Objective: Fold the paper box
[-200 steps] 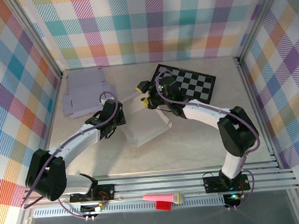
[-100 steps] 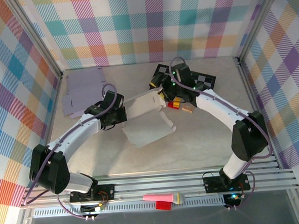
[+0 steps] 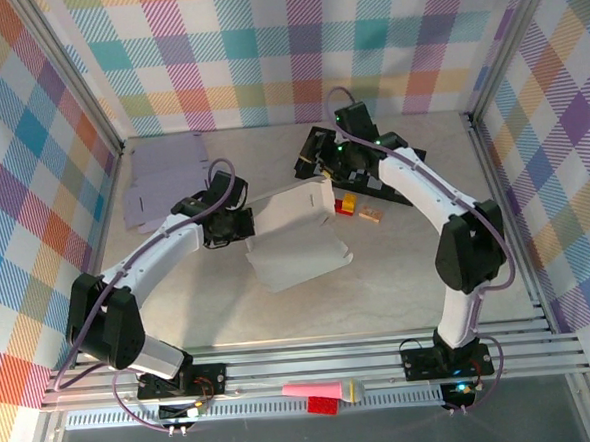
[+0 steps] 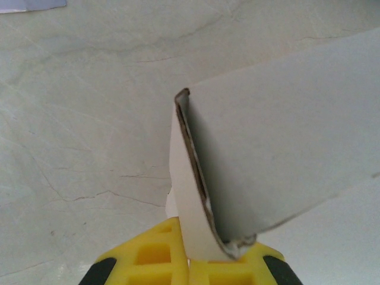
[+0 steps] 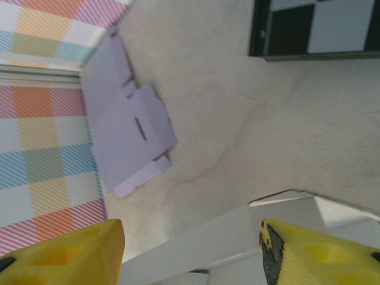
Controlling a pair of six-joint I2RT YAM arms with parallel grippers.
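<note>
The white paper box [image 3: 299,249] lies partly unfolded mid-table, one long panel [image 3: 292,205] standing up along its far side. My left gripper [image 3: 237,225] is shut on the left end of that panel. In the left wrist view the yellow fingertips [image 4: 148,255] pinch the doubled edge of the paper box [image 4: 267,148]. My right gripper [image 3: 312,168] hovers open just above and behind the panel's right end. In the right wrist view its fingers [image 5: 65,255] stand wide apart, the white panel [image 5: 237,243] below and between them, untouched.
A checkerboard [image 3: 397,167] lies at the back right under the right arm. A red-and-yellow block [image 3: 346,205] and a wooden block [image 3: 372,215] sit right of the box. Flat lavender sheets [image 3: 167,179] lie at the back left, also seen as lavender sheets [image 5: 127,136].
My right gripper has pulled back from the box toward the far side, uncovering the small blocks, its jaws narrowing a little. The left gripper kept its hold and shifted slightly away.
</note>
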